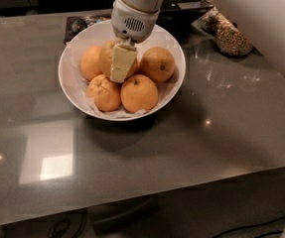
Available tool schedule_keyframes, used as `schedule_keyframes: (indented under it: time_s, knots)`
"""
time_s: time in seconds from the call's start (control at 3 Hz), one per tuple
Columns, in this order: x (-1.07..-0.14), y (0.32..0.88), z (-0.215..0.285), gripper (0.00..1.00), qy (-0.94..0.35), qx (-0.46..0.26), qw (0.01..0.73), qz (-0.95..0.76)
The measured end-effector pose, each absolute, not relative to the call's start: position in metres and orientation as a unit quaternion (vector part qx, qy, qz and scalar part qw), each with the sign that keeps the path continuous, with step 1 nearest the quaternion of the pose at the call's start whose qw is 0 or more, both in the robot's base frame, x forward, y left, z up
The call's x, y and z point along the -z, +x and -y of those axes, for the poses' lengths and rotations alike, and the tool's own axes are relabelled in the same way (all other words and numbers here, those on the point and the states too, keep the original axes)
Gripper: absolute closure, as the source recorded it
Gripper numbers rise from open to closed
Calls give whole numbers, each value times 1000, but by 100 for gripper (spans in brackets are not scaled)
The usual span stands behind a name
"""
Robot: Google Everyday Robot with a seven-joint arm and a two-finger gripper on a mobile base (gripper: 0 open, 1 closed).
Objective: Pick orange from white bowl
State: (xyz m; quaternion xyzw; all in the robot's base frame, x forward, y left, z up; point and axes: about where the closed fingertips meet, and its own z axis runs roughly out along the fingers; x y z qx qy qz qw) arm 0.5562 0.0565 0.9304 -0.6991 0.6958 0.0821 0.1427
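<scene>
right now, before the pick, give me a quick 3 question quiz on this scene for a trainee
1. How many oranges lie in the bowl?
2. True or false: the gripper is off to the right, well clear of the bowl.
3. Which fruit does the gripper hang against?
A. the back middle orange
B. the front left one
C. the front right one

Key: 1. five; 2. false, it is down inside the bowl among the fruit; 3. A
</scene>
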Motion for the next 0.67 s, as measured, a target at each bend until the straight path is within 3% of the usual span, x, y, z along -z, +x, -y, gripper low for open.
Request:
schedule_keyframes:
  time_s: [0.67]
  knots:
    - [-951,546,-57,100,-703,-83,169,-686]
